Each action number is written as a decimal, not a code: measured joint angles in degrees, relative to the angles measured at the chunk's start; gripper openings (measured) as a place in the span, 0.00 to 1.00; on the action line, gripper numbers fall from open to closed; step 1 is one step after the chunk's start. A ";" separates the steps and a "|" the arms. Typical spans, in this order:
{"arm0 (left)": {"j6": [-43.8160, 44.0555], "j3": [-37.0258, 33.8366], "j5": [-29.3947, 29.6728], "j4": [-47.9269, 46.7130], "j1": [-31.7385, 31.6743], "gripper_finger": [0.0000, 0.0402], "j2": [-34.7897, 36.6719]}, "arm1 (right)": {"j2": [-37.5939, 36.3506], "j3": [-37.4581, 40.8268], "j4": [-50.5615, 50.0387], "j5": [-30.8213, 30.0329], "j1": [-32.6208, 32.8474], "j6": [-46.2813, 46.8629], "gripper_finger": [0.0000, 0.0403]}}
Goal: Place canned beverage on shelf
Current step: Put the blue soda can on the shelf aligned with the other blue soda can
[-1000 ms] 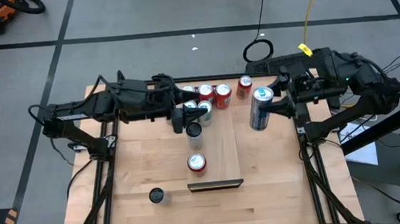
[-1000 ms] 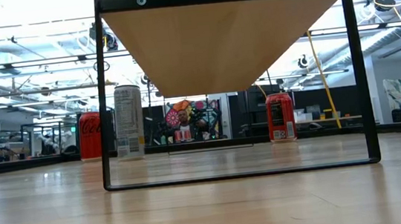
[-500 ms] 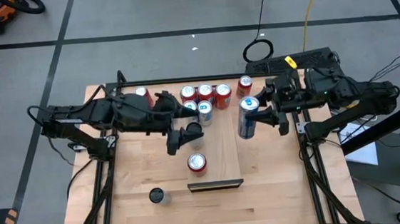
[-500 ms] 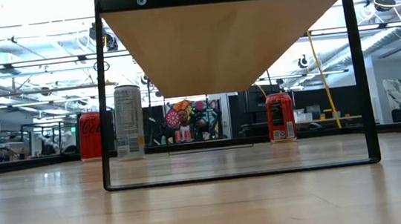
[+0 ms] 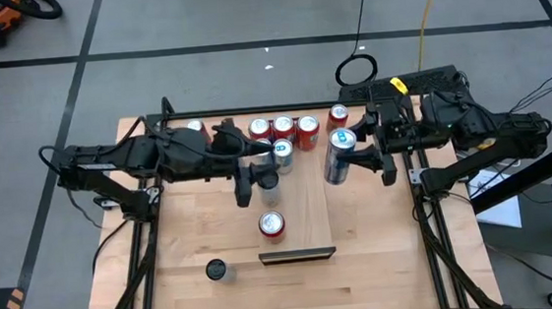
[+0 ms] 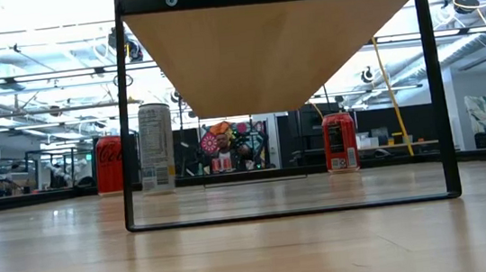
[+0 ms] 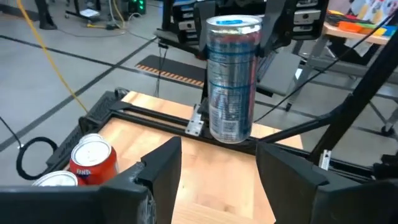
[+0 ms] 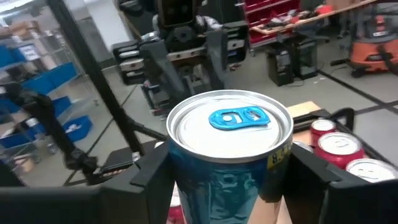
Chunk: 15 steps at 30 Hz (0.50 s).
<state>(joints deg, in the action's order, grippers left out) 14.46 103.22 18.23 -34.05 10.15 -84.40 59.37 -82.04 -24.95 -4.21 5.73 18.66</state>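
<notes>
Right end effector (image 5: 368,154): I see it clamped on a tall blue-tabbed can (image 5: 339,156), held above the shelf (image 5: 308,211).
Left end effector (image 7: 217,163): parted, empty.

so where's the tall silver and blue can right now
In the high view the tall silver and blue can is held off the table in the right pincer, right of the pale-wood shelf board, just below the lone red can.

The right claw (image 5: 363,154) has carried the tall can (image 5: 338,156) inward; the left claw (image 5: 256,181) has narrowed.
</notes>
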 joint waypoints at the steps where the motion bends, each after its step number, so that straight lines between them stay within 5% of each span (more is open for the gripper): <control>1: 0.05 0.00 0.05 0.20 0.00 0.52 -0.37 | 0.03 0.00 0.01 -0.51 -0.18 0.11 0.52; 7: 7.66 -0.02 -1.51 0.71 0.03 0.51 -0.70 | 0.03 0.00 -0.03 -0.58 -0.83 -2.79 0.52; 15: 3.01 0.02 -3.41 -0.77 0.30 0.45 2.30 | -0.67 6.70 1.40 -1.84 -3.77 -4.80 0.52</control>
<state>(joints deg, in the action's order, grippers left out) 17.47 103.24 14.82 -34.82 10.45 -82.11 58.70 -75.34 -23.55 -6.05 1.96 13.85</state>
